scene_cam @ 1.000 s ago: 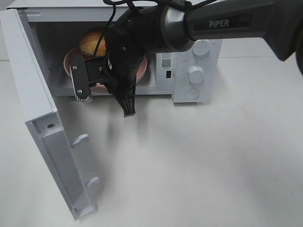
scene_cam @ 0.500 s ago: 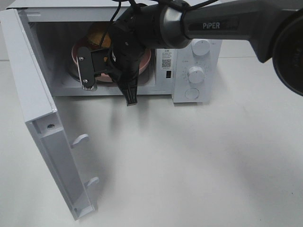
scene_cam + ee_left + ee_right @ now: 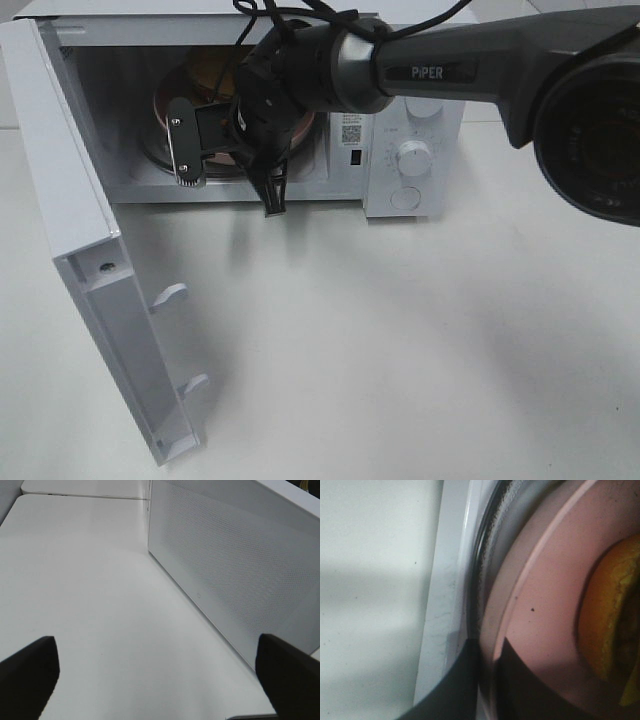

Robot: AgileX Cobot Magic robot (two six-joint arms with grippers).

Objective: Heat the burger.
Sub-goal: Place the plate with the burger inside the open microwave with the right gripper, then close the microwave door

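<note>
Inside the open white microwave oven (image 3: 432, 190), my right gripper (image 3: 487, 660) pinches the front rim of the round pink plate (image 3: 545, 605) carrying the golden-bunned burger (image 3: 607, 625), which sits deeper in the cavity, beyond the fingertips. My left gripper (image 3: 160, 680), spread wide and empty, hangs outside the swung-open white door (image 3: 80, 210); letting go with the right looks next.

Smooth pink plate (image 3: 540, 605), matt white microwave door (image 3: 225, 565) (finely dotted mesh).

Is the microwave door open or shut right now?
Open. The door stands swung wide at the left, leaving the pink plate and burger visible inside.
</note>
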